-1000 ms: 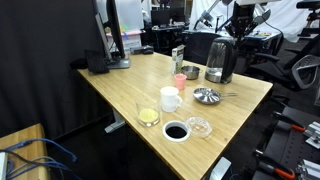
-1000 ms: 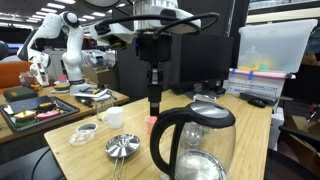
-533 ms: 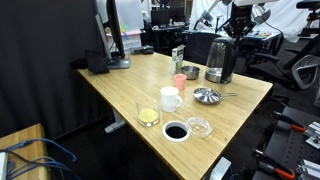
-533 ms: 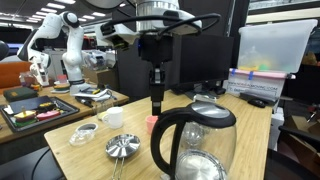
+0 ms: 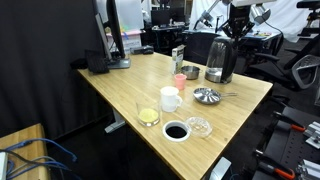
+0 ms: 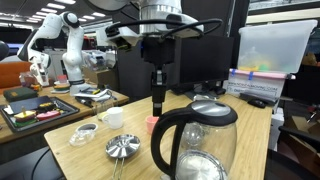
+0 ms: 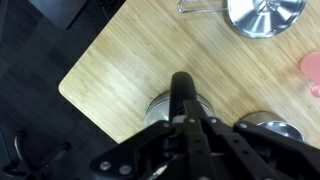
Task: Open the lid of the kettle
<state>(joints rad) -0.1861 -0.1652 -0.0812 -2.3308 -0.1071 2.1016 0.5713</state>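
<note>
Glass-bodied with a black side handle, the tall electric kettle [image 5: 219, 62] stands near the light wooden table's [image 5: 120, 85] far corner, its dark round lid [image 6: 205, 107] down. The wrist view shows the black gripper's [image 7: 181, 78] 2 fingers pressed together and empty. An exterior view shows the gripper [image 6: 156, 110] hanging upright near the kettle.
</note>
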